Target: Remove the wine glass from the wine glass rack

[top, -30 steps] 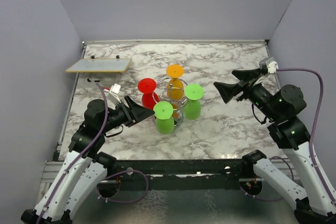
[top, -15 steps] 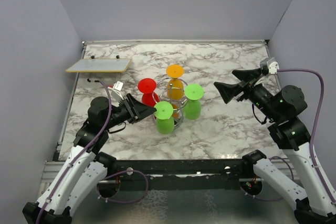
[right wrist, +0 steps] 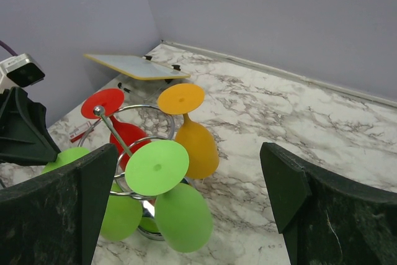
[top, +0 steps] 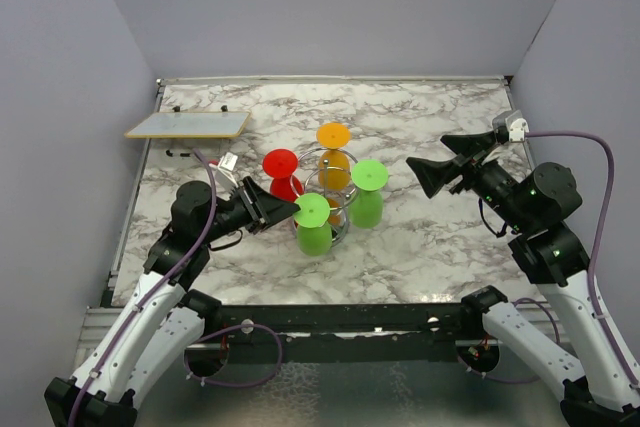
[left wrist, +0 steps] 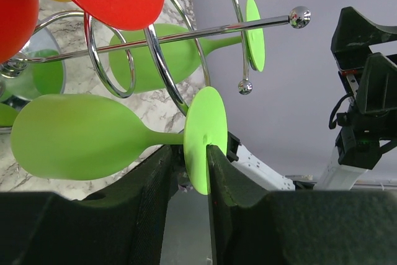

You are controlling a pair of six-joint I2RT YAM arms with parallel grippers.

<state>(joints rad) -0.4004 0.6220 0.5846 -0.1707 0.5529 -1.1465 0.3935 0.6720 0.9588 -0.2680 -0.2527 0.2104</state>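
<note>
The chrome wine glass rack (top: 322, 156) stands mid-table with several coloured glasses hanging bowl-down. The nearest one is a green wine glass (top: 314, 238), still hanging from a rack loop (left wrist: 160, 60). Its round foot (left wrist: 205, 138) sits between the jaws of my left gripper (top: 291, 210). In the left wrist view the right finger (left wrist: 226, 184) touches the foot's face. A thin dark gap shows on the stem side, so the left gripper (left wrist: 189, 153) is open but narrow. My right gripper (top: 427, 154) hangs wide open and empty, right of the rack and well apart from it.
A second green glass (top: 368, 193), an orange glass (top: 333, 150) and a red glass (top: 281, 173) hang on the same rack, close around the gripped one. A flat pale board (top: 188, 124) sits raised at the back left corner. Grey walls enclose the marble table (top: 440, 237).
My left gripper has moved right, up to the green glass's foot, and its jaws have narrowed around it. The right arm has not moved.
</note>
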